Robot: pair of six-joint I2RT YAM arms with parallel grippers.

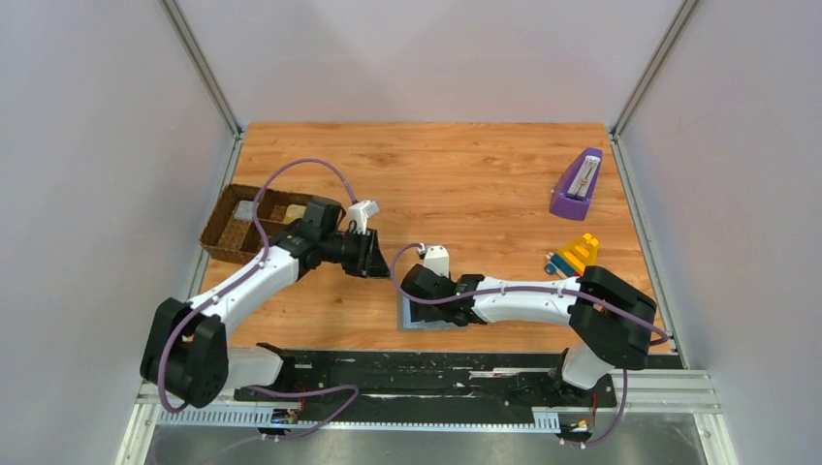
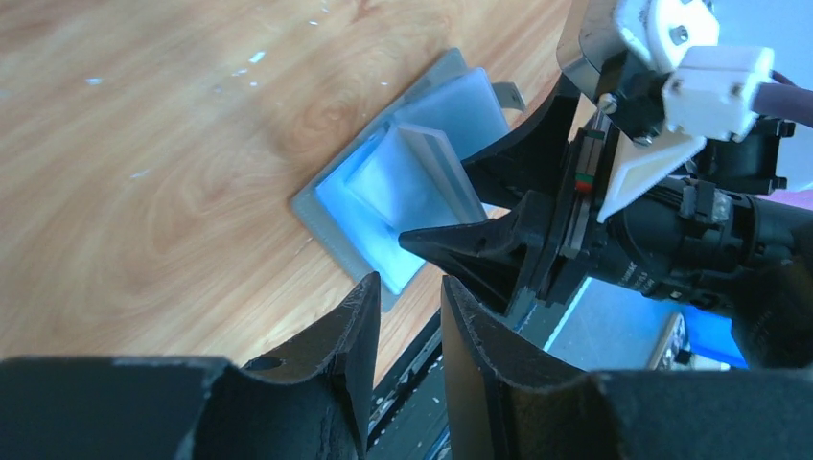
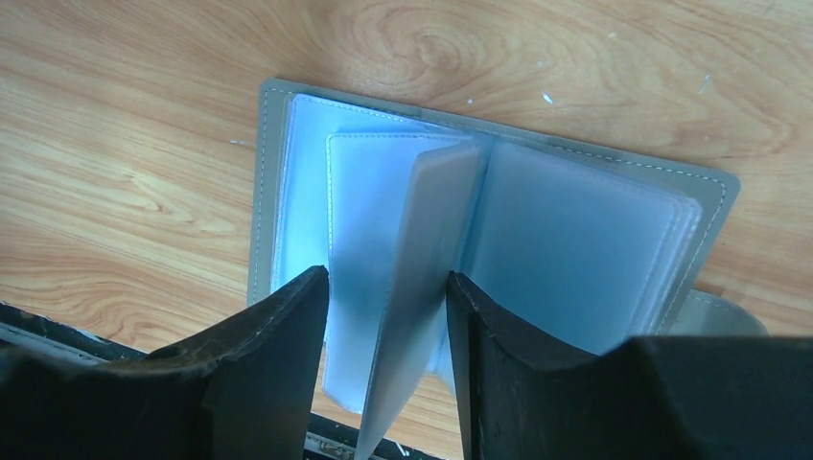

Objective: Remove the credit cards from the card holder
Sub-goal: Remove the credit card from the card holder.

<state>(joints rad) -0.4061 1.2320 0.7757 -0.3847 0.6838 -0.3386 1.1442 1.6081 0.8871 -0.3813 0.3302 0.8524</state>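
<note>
My right gripper (image 3: 388, 321) is partly open and grasps nothing. One frosted plastic sleeve (image 3: 422, 240) stands on edge between the two fingers, close against the right-hand one and apart from the other. The sleeve belongs to the card holder (image 3: 594, 220), which lies open and flat on the wooden table (image 3: 144, 144), grey cover down and pale blue inside up, with more clear sleeves fanned to either side. The holder sits close to the table's near edge, just past the black strip (image 1: 388, 368) there, in front of my right arm. I cannot tell whether credit cards sit in the cloudy sleeves.

My left gripper (image 2: 409, 302) is parted only narrowly and is empty. It hangs above bare wood just left of the holder, not touching it, and points toward my right wrist.

Farther left, a brown woven tray (image 1: 221, 237) rests by the table's left edge. A small pale flat piece (image 1: 244, 208) lies in one compartment, too small to name. Well apart, on the far right, stands a purple stapler-like object (image 1: 577, 184), with a yellow and blue toy (image 1: 575, 255) nearer to me.
</note>
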